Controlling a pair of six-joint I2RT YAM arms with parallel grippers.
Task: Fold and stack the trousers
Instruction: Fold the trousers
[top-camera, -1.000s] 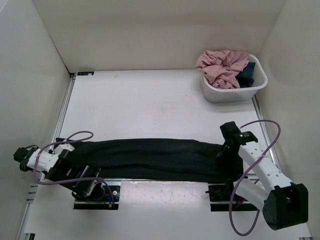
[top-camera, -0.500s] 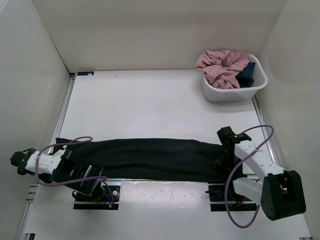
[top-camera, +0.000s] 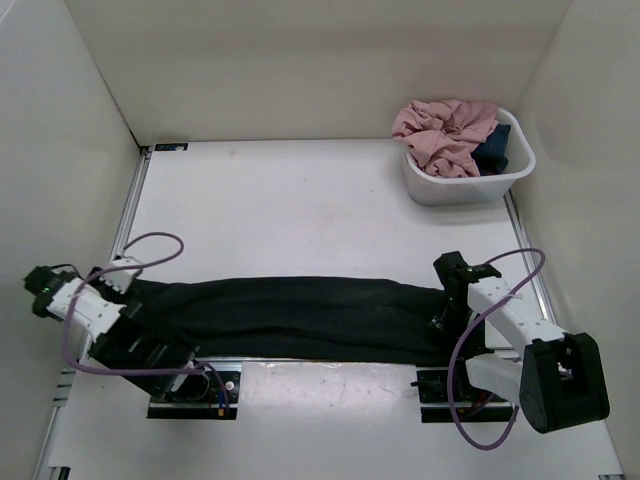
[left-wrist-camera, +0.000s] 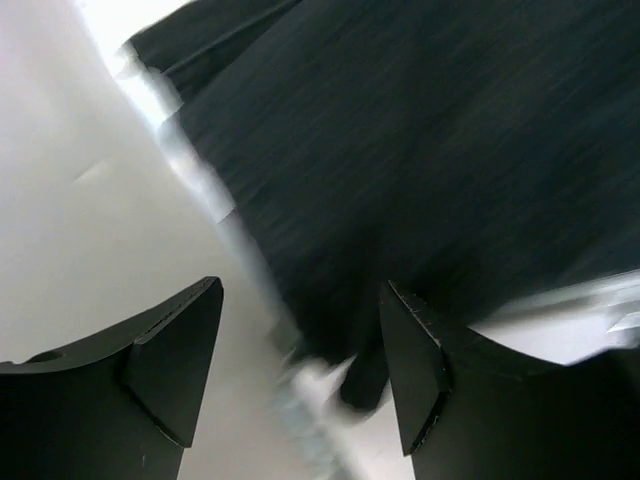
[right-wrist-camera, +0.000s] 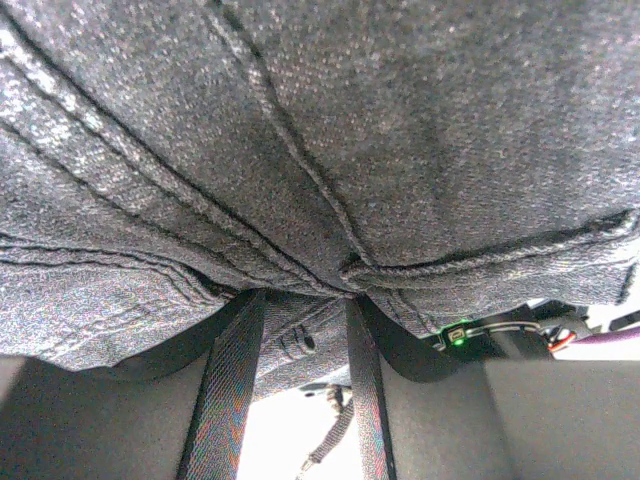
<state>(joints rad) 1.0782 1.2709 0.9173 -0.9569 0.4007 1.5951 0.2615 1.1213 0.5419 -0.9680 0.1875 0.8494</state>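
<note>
The left gripper (left-wrist-camera: 300, 300) has its jaws standing well apart with nothing between them. Its wrist view, smeared with blur, looks past the two dark fingers (left-wrist-camera: 165, 365) onto the edge of the trousers (top-camera: 300, 315), with black cloth to the right and the pale side wall to the left. The overhead view cannot show that gap. It does place this gripper low over the left end of the black band, with a purple cable (top-camera: 150, 240) looping above the arm.

The right gripper (right-wrist-camera: 300, 330) has its jaws part open at the trousers. Cloth fills the space between the fingers (right-wrist-camera: 232, 390), and a small button (right-wrist-camera: 303, 343) sits in that fold. Stitched seams and a thick hem spread across the top of this wrist view, detail too fine to make out from overhead. A green light (right-wrist-camera: 457, 335) glows below the cloth on the right. From overhead the jaws are hidden under the wrist, which points down onto the right end of the garment.

Only the overhead view shows the whole layout. The trousers lie as one long, narrow black strip across the near part of the tabletop, running from arm to arm just beyond the arm bases. Well apart, at the far right corner, a white tub (top-camera: 470, 185) holds a crumpled pink garment (top-camera: 445, 130) and a dark blue garment (top-camera: 495, 145).
</note>
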